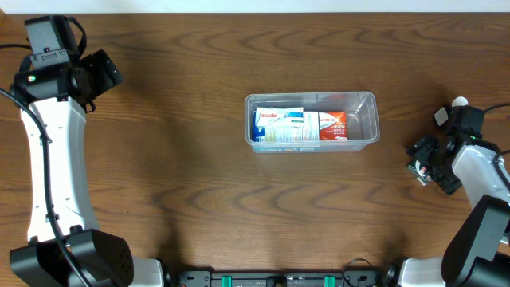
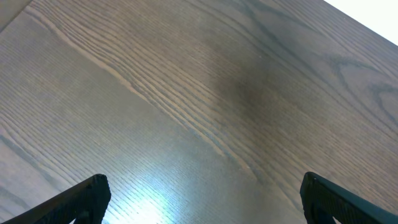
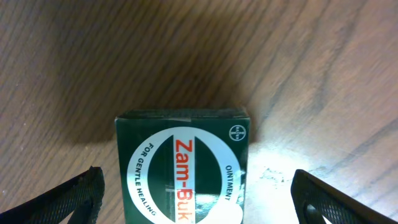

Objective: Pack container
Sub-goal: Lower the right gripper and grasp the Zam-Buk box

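The container (image 1: 360,119) lies mouth-up at mid-worktop (image 1: 183,159), its long axis running side to side between the arms, with small boxes (image 1: 287,127) at its left end. The left tool (image 2: 205,199) gapes wide, empty. The right tool (image 3: 202,205) stands wide astride a green Zam-Buk box (image 3: 183,137), not touching it.

My right fingertips (image 3: 84,196) show only as 2 dark tips at the lower corners of my wrist view – the rest is cut off. The green Zam-Buk box (image 3: 183,155) between them runs off the bottom edge, so the lower part of its label is lost. From overhead, my right gripper (image 1: 420,162) hides part of that box. My left fingertips (image 2: 81,199) are cropped likewise. Inside the container (image 1: 374,127), the boxes (image 1: 279,127) carry fine print too small to read – I cannot tell how many lie there.
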You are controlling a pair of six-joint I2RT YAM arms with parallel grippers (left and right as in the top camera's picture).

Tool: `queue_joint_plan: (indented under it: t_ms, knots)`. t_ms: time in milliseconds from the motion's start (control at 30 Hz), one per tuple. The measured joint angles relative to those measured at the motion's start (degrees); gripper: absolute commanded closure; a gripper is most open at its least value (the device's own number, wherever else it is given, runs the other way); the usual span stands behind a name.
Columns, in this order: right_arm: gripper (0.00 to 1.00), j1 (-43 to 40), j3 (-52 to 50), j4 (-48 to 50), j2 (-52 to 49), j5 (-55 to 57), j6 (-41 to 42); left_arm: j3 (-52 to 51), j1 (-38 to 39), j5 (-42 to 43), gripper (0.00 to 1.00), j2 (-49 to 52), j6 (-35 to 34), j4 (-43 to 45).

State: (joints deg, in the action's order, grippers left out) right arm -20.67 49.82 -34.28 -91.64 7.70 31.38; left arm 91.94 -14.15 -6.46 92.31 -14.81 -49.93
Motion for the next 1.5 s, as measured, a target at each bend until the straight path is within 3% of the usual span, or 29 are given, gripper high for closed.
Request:
queue_joint_plan:
  t_ms: [433, 1000, 1300, 1500]
  knots:
    - [0.13, 0.00, -3.06, 5.40, -0.02, -0.81, -0.20, 0.00, 0.00, 0.00, 0.02, 0.00, 0.00, 0.00]
    - [0.14, 0.00, -3.08, 7.87, -3.76, -0.33, -0.26, 0.00, 0.00, 0.00, 0.02, 0.00, 0.00, 0.00]
    - [0.30, -0.11, -3.06, 8.04, -3.98, 0.24, -0.55, 0.00, 0.00, 0.02, 0.02, 0.00, 0.00, 0.00]
    - [0.30, -0.11, -3.02, 7.80, -3.98, -0.02, -0.55, 0.00, 0.00, 0.02, 0.02, 0.00, 0.00, 0.00]
